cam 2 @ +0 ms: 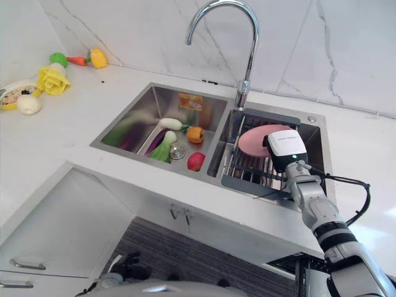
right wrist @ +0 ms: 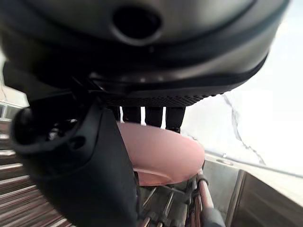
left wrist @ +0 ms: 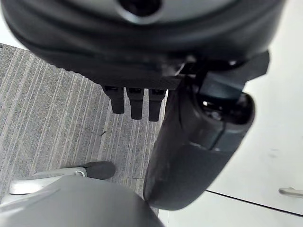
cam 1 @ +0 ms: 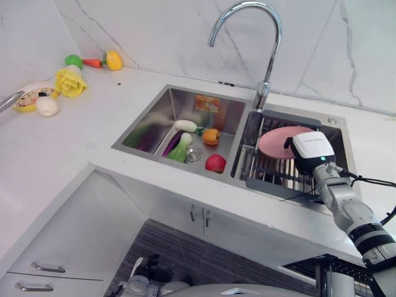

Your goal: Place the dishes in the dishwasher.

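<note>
In the left eye view, the right hand (cam 1: 301, 150) reaches into the sink's dish rack (cam 1: 272, 176), against the pink plate (cam 1: 278, 141). In the right wrist view, its fingers (right wrist: 147, 115) and thumb (right wrist: 90, 165) bracket the plate's rim. In the left wrist view, the left hand (left wrist: 189, 156) hangs relaxed, holding nothing.

Bright, even light washes the white worktop (cam 1: 55, 148), with glare blowing out its near edge. The steel sink (cam 1: 154, 117) carries soft reflections. Up close, the right robot hand (right wrist: 80, 175) looms dark and blurred against a bleached background.
</note>
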Controlling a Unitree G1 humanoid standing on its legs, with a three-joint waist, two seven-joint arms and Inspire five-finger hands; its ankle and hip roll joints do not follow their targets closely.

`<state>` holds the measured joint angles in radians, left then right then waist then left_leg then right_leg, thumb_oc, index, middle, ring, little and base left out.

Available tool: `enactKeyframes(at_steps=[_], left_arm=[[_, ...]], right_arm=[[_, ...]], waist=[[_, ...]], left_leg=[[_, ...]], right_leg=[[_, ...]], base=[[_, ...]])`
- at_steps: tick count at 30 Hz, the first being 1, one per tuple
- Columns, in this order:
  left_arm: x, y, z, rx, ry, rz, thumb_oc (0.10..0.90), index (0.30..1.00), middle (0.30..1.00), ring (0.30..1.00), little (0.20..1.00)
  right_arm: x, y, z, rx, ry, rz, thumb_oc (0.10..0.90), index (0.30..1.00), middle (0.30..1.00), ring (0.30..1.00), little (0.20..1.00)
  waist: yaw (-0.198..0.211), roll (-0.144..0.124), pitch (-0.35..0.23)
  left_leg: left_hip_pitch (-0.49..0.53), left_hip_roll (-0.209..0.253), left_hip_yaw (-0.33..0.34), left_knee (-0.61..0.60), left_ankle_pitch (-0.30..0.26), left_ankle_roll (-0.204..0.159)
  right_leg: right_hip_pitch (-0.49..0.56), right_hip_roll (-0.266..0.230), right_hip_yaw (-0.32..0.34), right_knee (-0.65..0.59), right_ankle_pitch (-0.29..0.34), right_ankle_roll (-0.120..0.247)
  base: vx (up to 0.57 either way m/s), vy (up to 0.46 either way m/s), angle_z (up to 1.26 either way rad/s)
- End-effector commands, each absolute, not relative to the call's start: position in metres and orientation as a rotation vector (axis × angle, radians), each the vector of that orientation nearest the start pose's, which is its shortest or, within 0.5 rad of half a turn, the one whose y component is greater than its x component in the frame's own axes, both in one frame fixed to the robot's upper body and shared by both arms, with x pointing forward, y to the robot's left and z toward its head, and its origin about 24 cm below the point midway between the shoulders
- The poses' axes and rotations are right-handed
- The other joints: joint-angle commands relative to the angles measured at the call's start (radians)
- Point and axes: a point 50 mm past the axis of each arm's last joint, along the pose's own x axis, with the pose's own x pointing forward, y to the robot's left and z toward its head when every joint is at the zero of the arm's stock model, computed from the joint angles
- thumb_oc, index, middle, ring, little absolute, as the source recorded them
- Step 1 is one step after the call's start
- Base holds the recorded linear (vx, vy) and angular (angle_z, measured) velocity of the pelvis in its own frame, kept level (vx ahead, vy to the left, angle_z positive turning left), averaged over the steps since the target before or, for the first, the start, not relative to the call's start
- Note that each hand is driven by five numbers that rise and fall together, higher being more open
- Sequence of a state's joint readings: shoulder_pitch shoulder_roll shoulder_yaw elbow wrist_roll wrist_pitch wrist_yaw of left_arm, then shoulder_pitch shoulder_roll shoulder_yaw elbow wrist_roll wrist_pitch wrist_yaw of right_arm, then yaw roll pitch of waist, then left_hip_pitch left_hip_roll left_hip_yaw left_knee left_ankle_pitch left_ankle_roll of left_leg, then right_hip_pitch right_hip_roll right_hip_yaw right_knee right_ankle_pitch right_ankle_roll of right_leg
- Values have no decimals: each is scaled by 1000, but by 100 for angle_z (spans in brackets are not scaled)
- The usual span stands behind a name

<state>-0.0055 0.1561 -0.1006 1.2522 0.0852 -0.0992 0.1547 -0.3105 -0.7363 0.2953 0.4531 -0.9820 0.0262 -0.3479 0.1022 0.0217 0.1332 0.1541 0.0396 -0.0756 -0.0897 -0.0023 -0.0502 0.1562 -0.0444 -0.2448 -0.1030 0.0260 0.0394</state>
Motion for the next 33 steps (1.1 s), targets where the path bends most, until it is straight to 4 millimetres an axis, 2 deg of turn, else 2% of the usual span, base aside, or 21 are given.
enactKeyframes(at_steps=[1,4,6,8,9,11,13,14,16,17,18,20,21,22,27,30,31,32,33], left_arm=[[74,216,-169,447,1228,24,800,900,900,900,900],[75,215,-169,449,1225,20,800,900,900,900,900],[77,214,-168,448,1216,22,800,900,900,900,900],[79,213,-168,450,1211,20,800,900,900,900,900],[81,213,-168,458,1206,15,800,900,900,900,900],[81,213,-168,460,1206,14,800,900,900,900,900],[82,211,-168,461,1198,6,800,900,900,900,900],[82,211,-168,464,1198,2,800,900,900,900,900],[88,211,-166,447,1169,36,800,900,900,900,900],[88,211,-166,450,1169,33,800,900,900,900,900],[90,211,-165,438,1154,50,800,900,900,900,900],[93,208,-165,440,1140,35,800,900,900,900,900],[93,207,-165,442,1140,31,800,900,900,900,900],[94,206,-165,437,1133,29,800,900,900,900,900],[95,197,-166,446,1124,-23,800,900,900,900,900],[91,195,-167,471,1129,-55,800,900,900,900,900],[91,195,-167,470,1129,-53,800,900,900,900,900],[90,196,-167,471,1131,-50,800,900,900,900,900],[90,195,-167,471,1133,-53,800,900,900,900,900]], right_arm=[[317,-262,146,-1807,-444,-346,400,300,300,300,300],[311,-262,163,-1799,-530,-409,400,300,300,300,300],[301,-260,184,-1762,-631,-489,400,300,300,300,300],[297,-261,188,-1745,-652,-506,400,300,300,300,300],[287,-259,204,-1720,-735,-558,400,300,300,300,300],[285,-259,204,-1721,-733,-558,400,300,300,300,300],[267,-260,220,-1683,-817,-626,400,300,300,300,300],[265,-261,220,-1685,-812,-628,400,300,300,300,300],[246,-264,227,-1627,-863,-685,400,300,300,300,300],[244,-265,227,-1628,-859,-686,400,300,300,300,300],[233,-272,234,-1623,-877,-749,400,300,300,300,300],[221,-281,242,-1631,-885,-822,400,300,300,300,300],[219,-282,242,-1633,-882,-824,400,300,300,300,300],[211,-294,243,-1626,-848,-883,400,300,300,300,300],[171,-343,228,-1582,-636,-1111,400,300,300,300,300],[157,-364,198,-1548,-446,-1134,400,300,300,300,300],[155,-367,173,-1491,-340,-1087,400,300,300,300,300],[156,-367,172,-1488,-341,-1085,400,300,300,300,300],[157,-363,163,-1473,-311,-1037,400,300,300,300,300]], waist=[[18,-79,-42],[9,-77,-42],[-8,-73,-41],[-12,-72,-40],[-31,-71,-39],[-28,-71,-40],[-62,-66,-37],[-56,-66,-38],[-92,-64,-33],[-84,-64,-33],[-116,-65,-27],[-147,-64,-22],[-136,-62,-22],[-174,-60,-23],[-275,-39,-26],[-317,-27,-18],[-340,-21,-8],[-334,-23,-10],[-348,-19,-1]], left_leg=[[-33,-10,10,5,14,-37],[-31,-9,15,3,15,-38],[-29,-5,22,2,17,-42],[-29,-4,23,2,17,-43],[-27,0,34,2,16,-44],[-27,0,35,2,16,-44],[-20,7,54,2,14,-46],[-19,8,56,2,14,-46],[-10,16,82,3,11,-44],[-8,17,87,3,10,-44],[-2,20,106,4,7,-38],[9,24,145,5,0,-31],[11,25,153,5,-2,-31],[19,27,179,4,-7,-28],[43,37,252,2,-34,-25],[53,43,305,3,-47,-21],[53,44,330,4,-48,-20],[52,45,338,4,-49,-20],[51,44,347,5,-50,-18]], right_leg=[[60,-53,33,28,-65,71],[59,-53,38,26,-65,71],[55,-51,45,23,-65,70],[53,-50,47,24,-64,70],[49,-46,58,23,-64,68],[48,-46,59,23,-63,68],[41,-40,84,21,-62,68],[41,-40,87,21,-62,68],[29,-33,120,20,-57,68],[28,-32,124,21,-56,68],[15,-27,155,22,-50,70],[-4,-19,208,25,-42,73],[-6,-18,216,26,-41,73],[-19,-12,252,27,-35,73],[-55,11,350,35,-35,79],[-86,30,409,43,-26,81],[-105,38,437,48,-21,80],[-110,40,444,50,-20,80],[-120,43,457,51,-17,79]], base=[[0,0,0],[0,0,0],[0,0,0],[0,0,0],[-5,-10,-5],[0,-12,-6],[-2,-19,-12],[-40,-25,-12],[-32,-29,-28],[-12,-28,-47],[-37,-15,-59],[-41,-15,-59],[-8,-6,-65],[21,6,-99],[41,18,-81],[4,17,-69],[-37,14,-82],[-45,10,-100],[-28,12,-114]])
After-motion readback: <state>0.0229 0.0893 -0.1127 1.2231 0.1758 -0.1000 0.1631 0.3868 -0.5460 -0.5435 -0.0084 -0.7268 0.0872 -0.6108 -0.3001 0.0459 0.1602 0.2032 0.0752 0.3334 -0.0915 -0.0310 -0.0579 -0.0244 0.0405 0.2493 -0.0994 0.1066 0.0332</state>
